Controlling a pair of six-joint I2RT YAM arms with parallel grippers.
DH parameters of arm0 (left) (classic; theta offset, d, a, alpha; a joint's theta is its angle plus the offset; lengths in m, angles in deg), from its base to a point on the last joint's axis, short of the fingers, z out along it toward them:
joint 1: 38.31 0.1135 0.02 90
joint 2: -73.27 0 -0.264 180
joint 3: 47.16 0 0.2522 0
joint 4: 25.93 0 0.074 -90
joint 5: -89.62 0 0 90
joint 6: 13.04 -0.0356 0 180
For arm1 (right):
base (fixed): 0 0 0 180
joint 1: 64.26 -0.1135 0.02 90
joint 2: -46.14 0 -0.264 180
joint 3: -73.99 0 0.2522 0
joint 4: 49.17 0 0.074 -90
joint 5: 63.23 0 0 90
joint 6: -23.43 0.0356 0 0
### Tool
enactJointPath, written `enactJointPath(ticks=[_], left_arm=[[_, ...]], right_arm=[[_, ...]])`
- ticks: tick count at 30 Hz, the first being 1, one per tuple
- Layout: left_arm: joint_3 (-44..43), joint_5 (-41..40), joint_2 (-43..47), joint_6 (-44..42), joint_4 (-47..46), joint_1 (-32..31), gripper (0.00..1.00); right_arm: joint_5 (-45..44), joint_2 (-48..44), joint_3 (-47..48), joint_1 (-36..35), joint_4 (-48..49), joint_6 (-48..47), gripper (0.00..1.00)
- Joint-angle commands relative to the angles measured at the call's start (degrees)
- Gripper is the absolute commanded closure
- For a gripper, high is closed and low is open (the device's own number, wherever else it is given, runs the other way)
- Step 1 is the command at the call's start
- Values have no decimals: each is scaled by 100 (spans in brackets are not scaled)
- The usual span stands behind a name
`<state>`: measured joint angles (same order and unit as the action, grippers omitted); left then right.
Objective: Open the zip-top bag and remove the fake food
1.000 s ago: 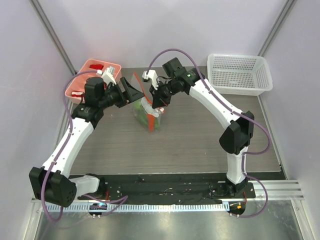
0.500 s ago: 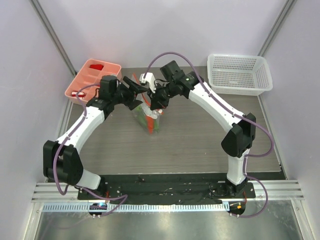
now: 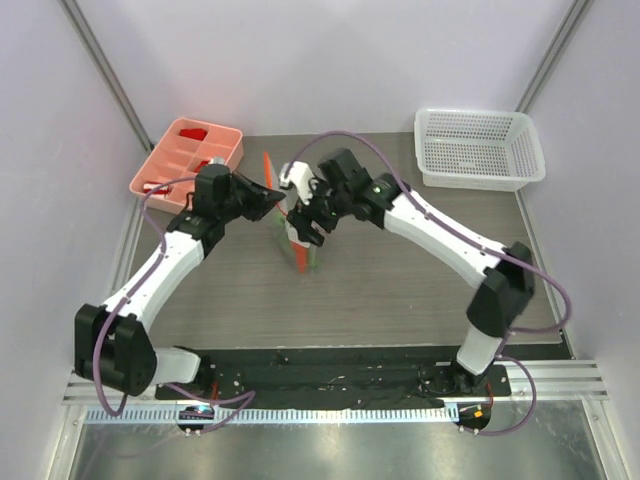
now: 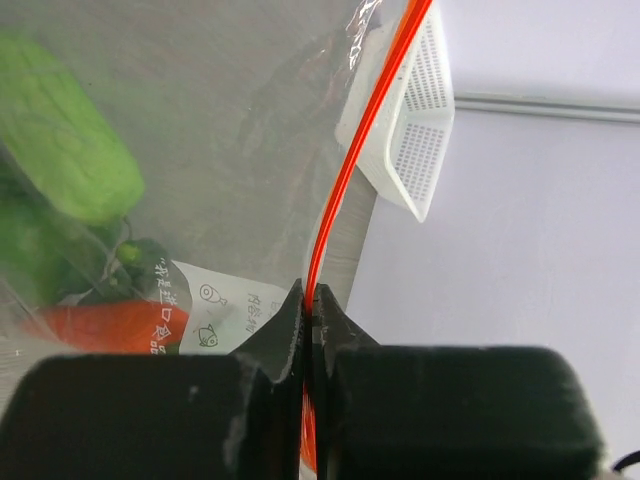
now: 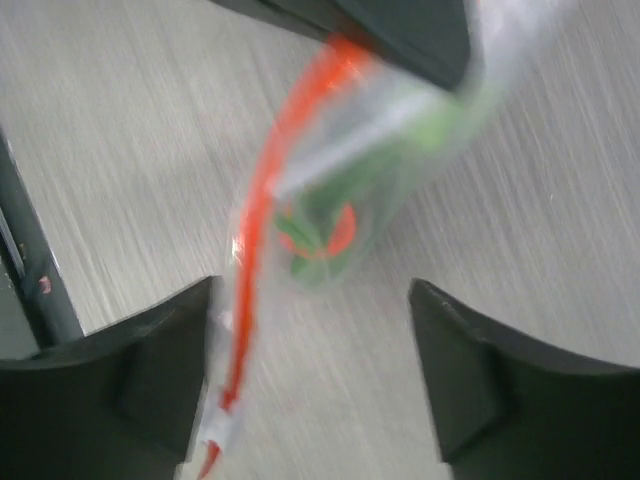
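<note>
Clear plastic of the zip-top bag (image 3: 302, 245) hangs mid-table between the two arms, its orange zip strip (image 4: 345, 180) pinched tight in the left gripper (image 4: 308, 300). The fake food (image 4: 60, 140) sits inside, green pieces above an orange one. The right gripper (image 5: 310, 295) hovers just over the bag, jaws spread wide, gripping nothing; that view is blurred

White mesh basket (image 3: 482, 178), pink tray (image 3: 183, 152)

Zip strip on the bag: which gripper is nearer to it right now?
Left. The left gripper is pinched shut right on the zip strip; the right gripper is open over the bag, the strip beside one finger, not clamped.
</note>
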<state>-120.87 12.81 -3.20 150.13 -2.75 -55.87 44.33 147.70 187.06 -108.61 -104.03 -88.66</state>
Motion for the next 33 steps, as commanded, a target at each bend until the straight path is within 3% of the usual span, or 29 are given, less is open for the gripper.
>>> enactJointPath(ticks=[1,3,8,10,13,21,23,33], left_arm=[[219,-483,613,294,-99,-2,100],[456,-668,852,565,-237,7,100],[765,-906,1344,910,-27,-2,100],[765,-889,1406,1006,61,-2,100],[861,-818,1468,1138,-44,7,100],[1055,-739,1582,1332,-246,7,100],[1064,-722,1591,1367,-273,-2,100],[1081,-484,1609,1543,-493,7,100]], right_arm=[[-588,-1496,-1815,111,2733,1486,14],[-561,-2094,-2753,147,3343,1803,9],[-290,-2816,-4163,191,5066,2313,12],[141,-3019,-4770,243,6020,2559,24],[747,-2958,-5097,244,6718,2858,44],[1214,-2580,-5132,244,7432,3543,53],[1302,-2492,-5158,235,7582,3615,62],[1276,-2457,-5492,235,7828,3712,62]])
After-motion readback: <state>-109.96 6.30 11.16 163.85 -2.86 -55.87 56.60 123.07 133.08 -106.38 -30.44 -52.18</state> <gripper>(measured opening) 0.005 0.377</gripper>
